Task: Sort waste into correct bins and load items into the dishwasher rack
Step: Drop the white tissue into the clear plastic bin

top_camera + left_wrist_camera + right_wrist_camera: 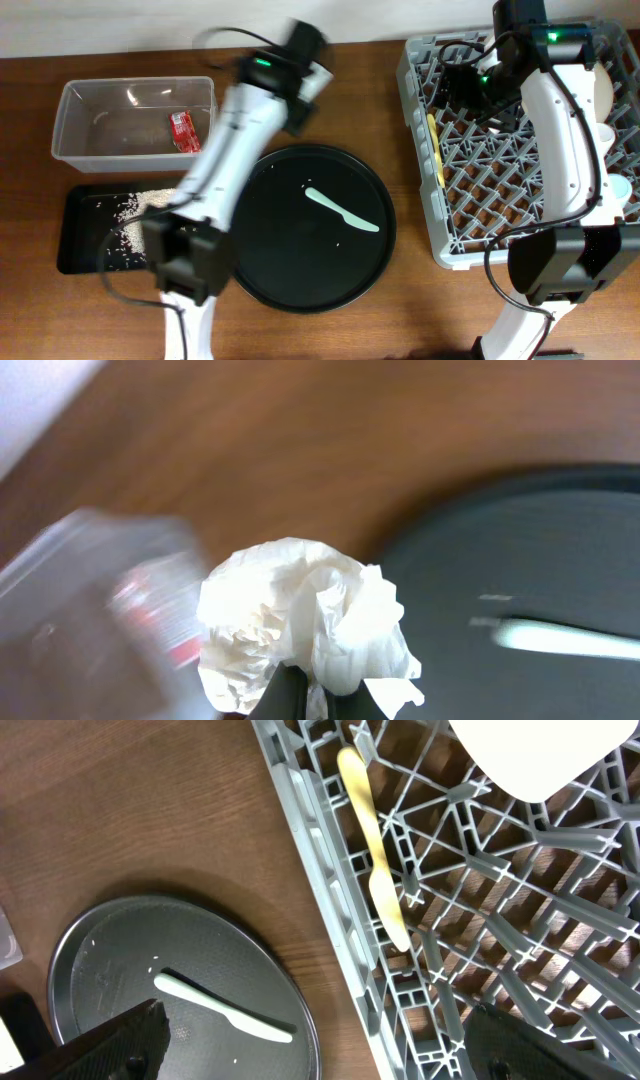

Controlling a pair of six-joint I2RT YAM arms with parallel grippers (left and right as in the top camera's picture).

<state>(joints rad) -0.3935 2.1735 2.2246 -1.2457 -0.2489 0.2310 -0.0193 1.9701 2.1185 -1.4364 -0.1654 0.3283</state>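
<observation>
Jaws stand wide apart and empty on the right gripper [325, 1045], above the dishwasher rack [470, 200] at the right edge of the worktop [410, 312]. Mid-worktop sits the round black tray [290, 265]; at the far-left corner, the clear tub [100, 150]. The yellow spoon [375, 860] lies in the rack by its left wall, the mint-green knife [342, 211] on the round tray. Between tub and tray, the left gripper [320, 702] is clamped on the crumpled paper wad [305, 622]; the red wrapper [184, 131] lies in the tub. Light and soft, the wad should crush rather than break; a pinch through its bulk, not a loose flap, seems safest.
</observation>
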